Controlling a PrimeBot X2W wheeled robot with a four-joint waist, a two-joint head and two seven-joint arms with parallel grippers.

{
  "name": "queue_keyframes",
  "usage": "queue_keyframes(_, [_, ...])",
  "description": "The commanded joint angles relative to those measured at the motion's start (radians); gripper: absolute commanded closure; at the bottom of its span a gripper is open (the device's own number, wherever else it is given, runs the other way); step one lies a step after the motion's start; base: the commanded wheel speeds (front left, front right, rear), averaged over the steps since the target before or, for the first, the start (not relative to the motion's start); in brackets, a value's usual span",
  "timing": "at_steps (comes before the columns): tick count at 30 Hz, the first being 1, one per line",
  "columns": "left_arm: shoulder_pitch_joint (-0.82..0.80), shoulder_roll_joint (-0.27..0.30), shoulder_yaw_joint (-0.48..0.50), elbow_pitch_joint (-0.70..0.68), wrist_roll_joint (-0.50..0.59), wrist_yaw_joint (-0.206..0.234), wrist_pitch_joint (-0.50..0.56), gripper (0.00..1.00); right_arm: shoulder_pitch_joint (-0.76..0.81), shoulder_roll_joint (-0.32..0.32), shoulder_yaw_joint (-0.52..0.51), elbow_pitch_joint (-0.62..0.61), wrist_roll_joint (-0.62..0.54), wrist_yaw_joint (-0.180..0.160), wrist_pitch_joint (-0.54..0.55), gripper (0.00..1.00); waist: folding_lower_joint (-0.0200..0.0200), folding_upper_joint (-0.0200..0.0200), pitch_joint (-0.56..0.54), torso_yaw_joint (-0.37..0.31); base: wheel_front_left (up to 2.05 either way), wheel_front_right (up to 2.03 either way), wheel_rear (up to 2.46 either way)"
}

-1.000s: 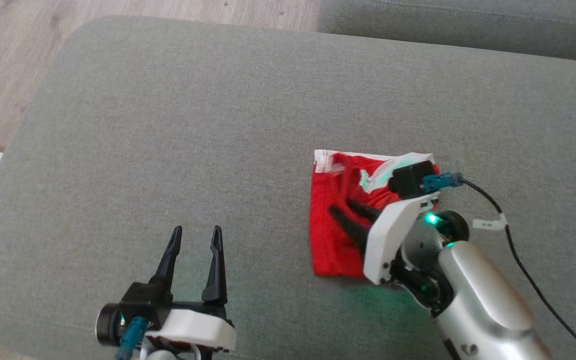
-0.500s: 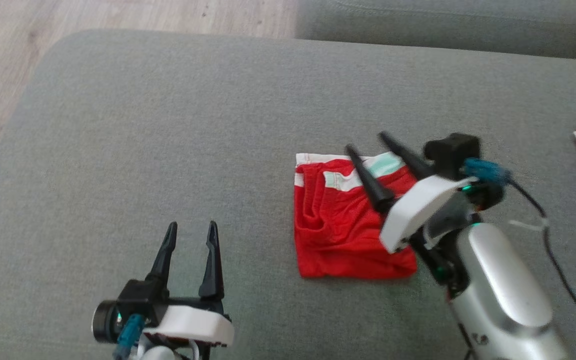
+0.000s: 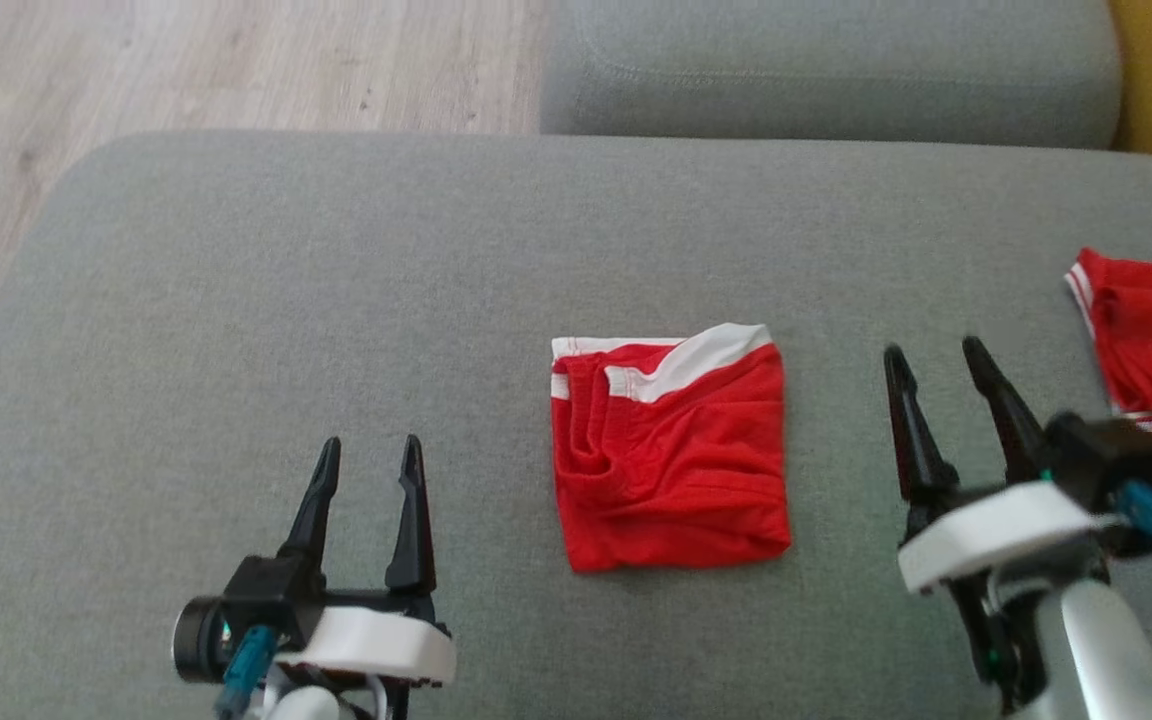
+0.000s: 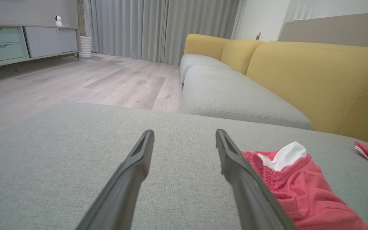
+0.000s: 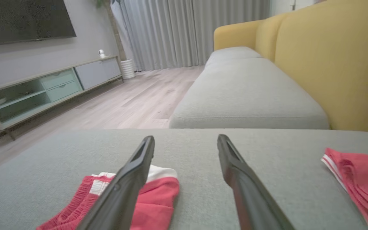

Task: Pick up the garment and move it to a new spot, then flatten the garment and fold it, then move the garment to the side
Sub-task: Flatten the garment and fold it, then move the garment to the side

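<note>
head view. the red garment (image 3: 671,460) lies folded into a rough square near the middle of the grey cushion (image 3: 336,280), its white waistband along the far edge. the left gripper (image 3: 371,442) rests at the near left, fingers spread apart and pointing far, nothing between them. the right gripper (image 3: 933,350) stands at the near right, fingers likewise parted and empty. the garment sits between the two grippers and touches neither. a second red cloth (image 3: 1151,350) with white stripes lies at the right edge of the cushion, well apart from the garment. beyond the cushion are a wooden floor (image 3: 186,60) at far left and another grey seat (image 3: 826,70) at far right.

left wrist view. the two dark fingers (image 4: 129,179) stand wide, with bare cushion fabric between them. the garment lies just to the right of the right-hand finger; contact cannot be told. the second red cloth shows at the right edge, before a yellow backrest (image 4: 315,80). grey curtains (image 4: 158,28) hang in the far room.

right wrist view. the fingers are held wide and grip nothing. the garment lies at the near left, partly hidden behind the left-hand finger. the second red cloth lies at the right.
</note>
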Motion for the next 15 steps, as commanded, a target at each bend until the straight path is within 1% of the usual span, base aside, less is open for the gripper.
queue_keyframes(1, [-0.015, 0.012, 0.043, -0.023, -0.007, 0.005, -0.013, 0.00, -0.010, 0.005, 0.017, -0.042, -0.008, -0.001, -0.020, 0.00, 0.0001, 0.0000, -0.011, -0.006, 0.00, 0.00, 0.00])
queue_keyframes(5, [0.011, 0.016, 0.048, -0.011, -0.019, 0.005, -0.020, 0.00, 0.051, 0.005, 0.005, -0.047, 0.012, -0.001, -0.067, 0.00, 0.0001, 0.0000, -0.033, -0.012, 0.00, 0.00, 0.00])
queue_keyframes(7, [0.022, 0.018, 0.052, -0.009, -0.026, 0.004, -0.022, 0.00, 0.074, 0.005, 0.003, -0.045, 0.004, -0.001, -0.084, 0.00, 0.0001, 0.0000, -0.040, -0.012, 0.00, 0.00, 0.00])
queue_keyframes(15, [0.041, 0.028, 0.055, -0.007, -0.038, 0.007, -0.019, 0.00, 0.113, 0.005, -0.006, -0.021, 0.000, -0.001, -0.115, 0.00, 0.0001, 0.0000, -0.052, -0.011, 0.00, 0.00, 0.00])
